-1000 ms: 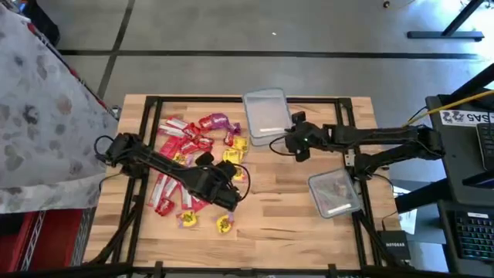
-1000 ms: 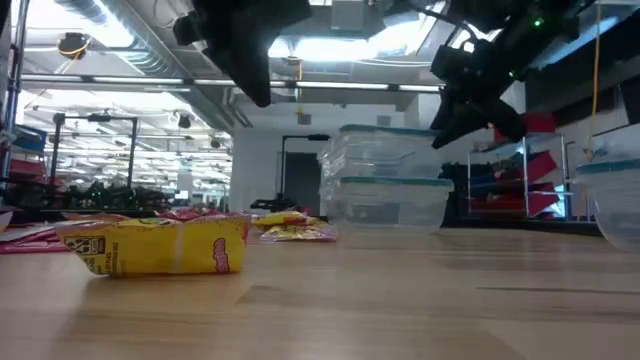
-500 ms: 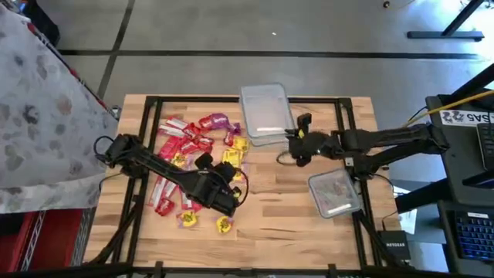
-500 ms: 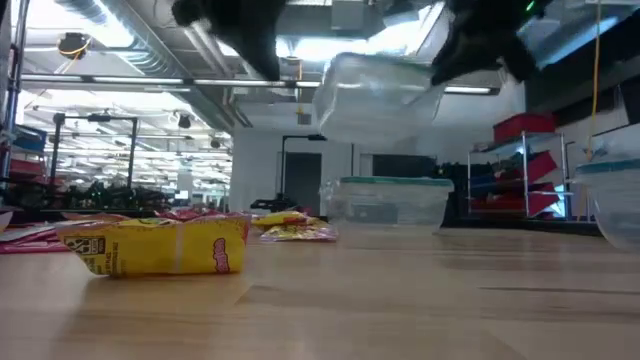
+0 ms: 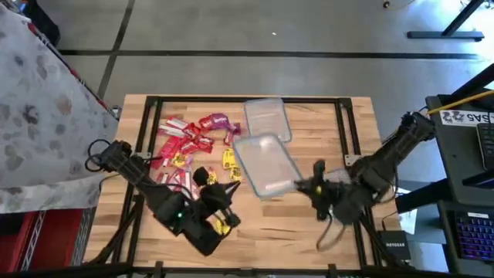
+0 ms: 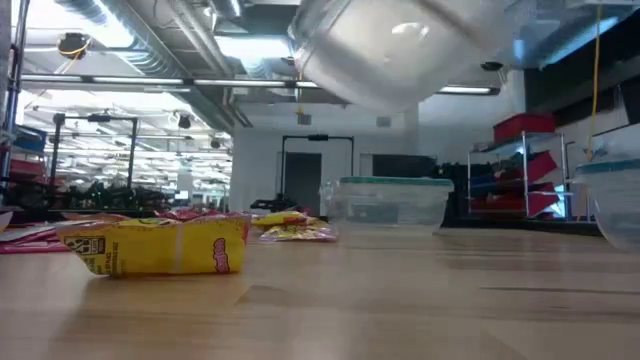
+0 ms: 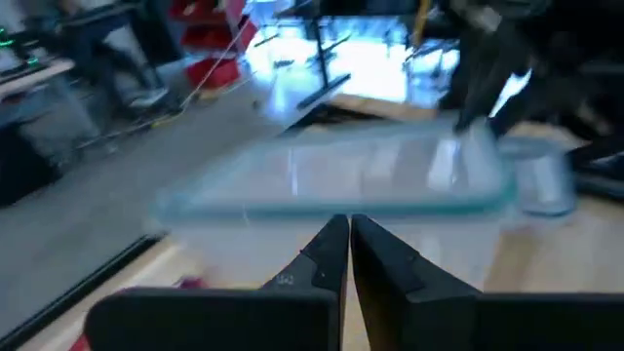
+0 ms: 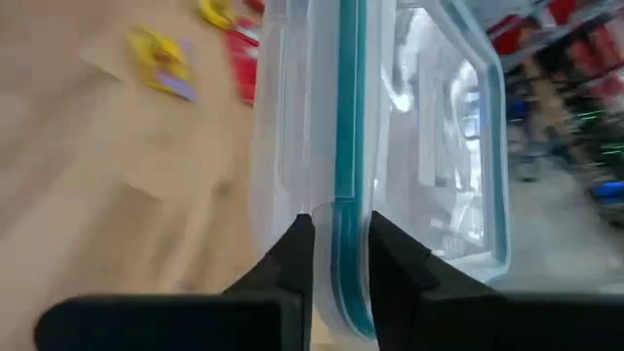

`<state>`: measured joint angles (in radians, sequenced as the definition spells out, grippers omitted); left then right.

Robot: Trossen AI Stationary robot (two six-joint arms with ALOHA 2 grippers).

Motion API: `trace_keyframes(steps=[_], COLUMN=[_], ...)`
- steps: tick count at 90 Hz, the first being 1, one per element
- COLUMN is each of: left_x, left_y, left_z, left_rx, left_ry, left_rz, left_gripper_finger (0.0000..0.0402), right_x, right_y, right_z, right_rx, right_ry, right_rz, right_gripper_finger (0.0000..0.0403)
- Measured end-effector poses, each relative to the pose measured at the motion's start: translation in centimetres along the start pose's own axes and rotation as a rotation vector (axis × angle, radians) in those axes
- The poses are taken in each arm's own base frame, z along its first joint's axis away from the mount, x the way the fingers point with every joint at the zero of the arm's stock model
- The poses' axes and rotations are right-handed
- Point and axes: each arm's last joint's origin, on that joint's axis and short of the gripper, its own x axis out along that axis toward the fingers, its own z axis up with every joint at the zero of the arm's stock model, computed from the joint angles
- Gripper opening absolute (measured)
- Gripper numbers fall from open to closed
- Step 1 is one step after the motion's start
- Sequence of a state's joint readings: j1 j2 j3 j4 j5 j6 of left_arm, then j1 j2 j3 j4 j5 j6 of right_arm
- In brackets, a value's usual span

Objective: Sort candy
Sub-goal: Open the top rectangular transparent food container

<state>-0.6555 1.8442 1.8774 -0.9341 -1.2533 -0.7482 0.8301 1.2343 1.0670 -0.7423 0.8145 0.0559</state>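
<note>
Overhead and wrist views of the sorting table. My right gripper [image 5: 315, 188] sits over the table's right-centre, its two fingers [image 8: 292, 255] clamped on the teal-edged rim of a clear lidded container [image 5: 265, 164], which it holds lifted off the wooden table [image 5: 301, 224]; in the low view this container [image 6: 400, 45] hangs tilted near the top of the picture. A second clear container [image 5: 267, 118] rests at the table's far edge, and in the low view it [image 6: 388, 201] stands flat on the wood. My left gripper [image 5: 214, 202] hovers high over the near-left part of the table, beside the candy; its fingers [image 7: 327, 255] stand together with only a thin slit between them and grip nothing.

The candy [image 5: 189, 140] lies loose in a heap on the table's left half: mostly red packets, several yellow ones, and a purple one [image 5: 218, 120] at the far side. One yellow packet [image 6: 155, 246] lies nearest the low camera, apart from the heap.
</note>
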Motion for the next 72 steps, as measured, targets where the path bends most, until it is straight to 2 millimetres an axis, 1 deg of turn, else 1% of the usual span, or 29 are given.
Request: trace_keyframes(steps=[7, 21, 29, 39, 52, 59, 72], left_x=[-0.5, -0.6, -0.3, 0.8, 2.6, 3.2, 3.8], left_y=[-0.5, -1.3, -2.0, -2.9, -4.6, -5.5, -6.4], left_z=[0.1, -0.7, -1.4, -2.5, -4.6, -5.6, -7.0], left_rx=[-0.022, -0.047, -0.064, -0.093, -0.12, -0.135, -0.158], left_ry=[-0.011, -0.017, -0.014, -0.001, 0.053, 0.08, 0.1], left_rz=[-0.026, -0.044, -0.043, -0.026, -0.03, -0.047, -0.049], left_gripper_finger=[0.0, 0.0, 0.0, 0.0, 0.0, 0.0, 0.0], right_x=[-0.3, 0.4, 1.9, 4.0, 6.1, 7.0, 8.5], right_y=[1.6, 5.5, 7.6, 10.2, 12.4, 13.4, 14.8], right_z=[0.9, 1.8, 2.1, 1.6, 1.2, 1.2, 2.2], right_rx=[0.046, 0.019, 0.043, 0.043, 0.055, 0.079, 0.167], right_ry=[0.02, 0.123, 0.184, 0.288, 0.337, 0.343, 0.275], right_rz=[0.072, 0.126, 0.162, 0.203, 0.151, 0.151, 0.238], right_gripper_finger=[0.0041, 0.0041, 0.0041, 0.0041, 0.0041, 0.0043, 0.008])
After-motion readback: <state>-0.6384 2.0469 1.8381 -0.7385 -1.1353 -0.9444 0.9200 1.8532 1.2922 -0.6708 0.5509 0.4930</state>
